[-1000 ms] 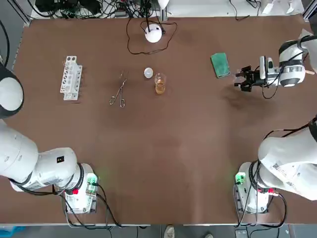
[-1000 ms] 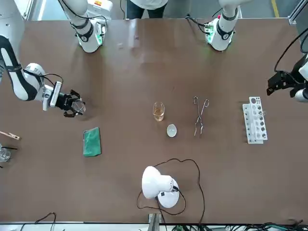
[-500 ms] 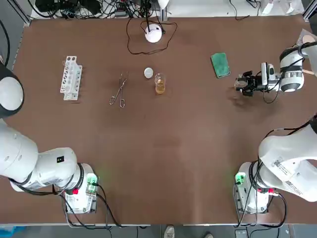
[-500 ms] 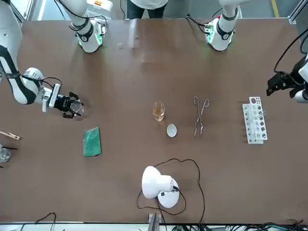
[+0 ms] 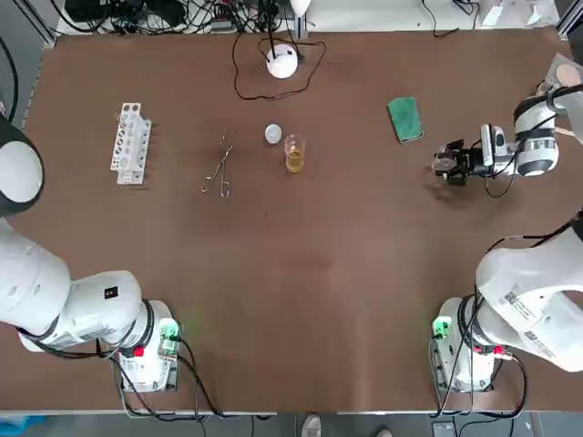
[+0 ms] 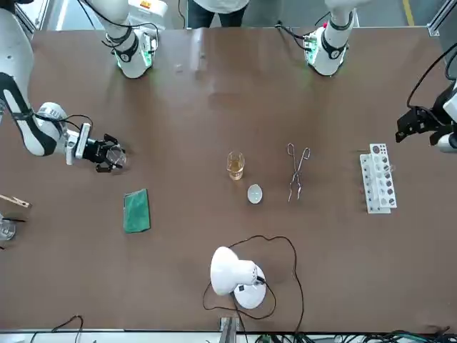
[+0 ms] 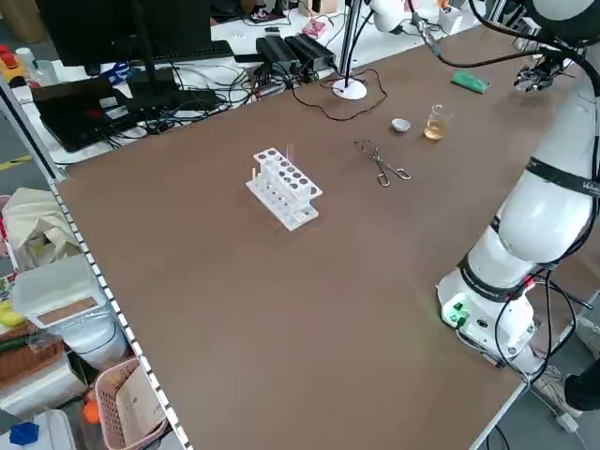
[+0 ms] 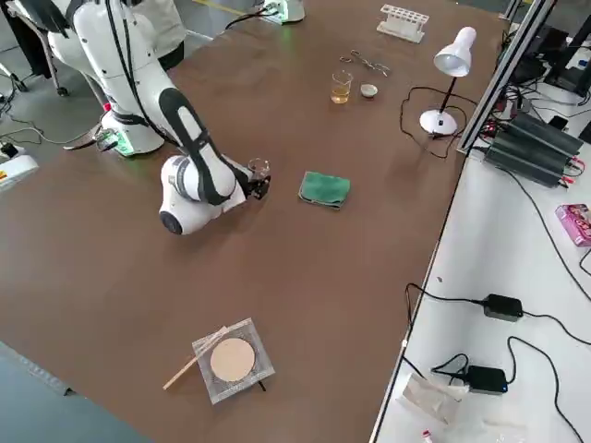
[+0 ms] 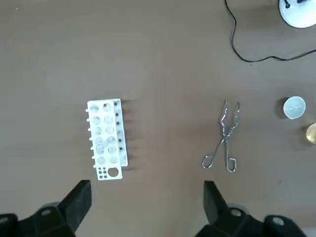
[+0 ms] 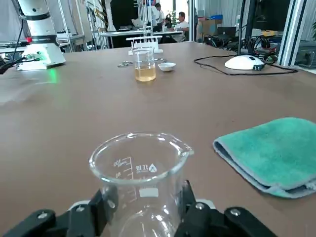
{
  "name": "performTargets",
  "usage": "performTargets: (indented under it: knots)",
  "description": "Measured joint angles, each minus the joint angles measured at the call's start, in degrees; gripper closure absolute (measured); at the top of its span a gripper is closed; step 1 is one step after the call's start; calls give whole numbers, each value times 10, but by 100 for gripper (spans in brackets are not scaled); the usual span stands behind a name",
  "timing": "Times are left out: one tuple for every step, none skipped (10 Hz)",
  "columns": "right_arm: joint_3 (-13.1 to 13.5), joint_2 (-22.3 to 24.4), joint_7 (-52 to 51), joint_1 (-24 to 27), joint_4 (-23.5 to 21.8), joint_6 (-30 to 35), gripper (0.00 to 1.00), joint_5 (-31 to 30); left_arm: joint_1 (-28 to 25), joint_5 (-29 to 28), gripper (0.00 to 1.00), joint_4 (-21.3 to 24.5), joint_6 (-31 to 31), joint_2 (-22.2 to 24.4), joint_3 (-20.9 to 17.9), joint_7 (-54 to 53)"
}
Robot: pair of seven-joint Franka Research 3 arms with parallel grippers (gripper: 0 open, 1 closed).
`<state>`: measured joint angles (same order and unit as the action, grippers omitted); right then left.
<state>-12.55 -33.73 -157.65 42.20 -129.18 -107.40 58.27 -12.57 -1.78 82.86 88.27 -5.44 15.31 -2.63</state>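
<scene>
My right gripper [image 5: 448, 167] is shut on an empty clear glass beaker [image 10: 140, 175], held upright low over the brown table [image 5: 346, 273] at its right side. Whether the beaker's base touches the table I cannot tell. A green cloth [image 5: 404, 118] lies just beyond the right gripper [image 6: 111, 155]. The fingers [image 10: 190, 202] clasp the beaker's lower wall. My left gripper [image 9: 145, 210] hangs open high above the table's left side [image 6: 410, 125], with a white test-tube rack [image 9: 106, 139] and metal tongs [image 9: 223, 143] below it.
At mid-table stand a small beaker of amber liquid [image 5: 293, 154] and a little white dish [image 5: 272, 134], with the tongs [image 5: 219, 169] and rack [image 5: 130, 143] to their left. A white desk lamp [image 5: 282, 61] with its cable sits at the far edge. A wire gauze square [image 8: 231, 360] lies at the right edge.
My right gripper has carried the beaker a little toward the robot's side and lower to the table. The left arm has not moved.
</scene>
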Motion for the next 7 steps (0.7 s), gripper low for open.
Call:
performTargets:
  knots:
    - [0,-2,0,7,1,1,41,-6,0,0,0,0,0,0,0,0]
    - [0,-4,0,11,5,1,41,-12,0,0,0,0,0,0,0,0]
    - [0,-7,-1,12,10,1,41,-13,0,0,0,0,0,0,0,0]
    - [0,-11,-1,12,16,1,41,-15,0,0,0,0,0,0,0,0]
    - [0,-14,-1,13,20,1,41,-19,0,0,0,0,0,0,-1,0]
    - [1,-16,-3,14,21,1,41,-25,0,0,0,0,0,0,-1,0]
    - [2,-18,-4,15,21,2,41,-30,0,0,0,0,0,-1,-1,0]
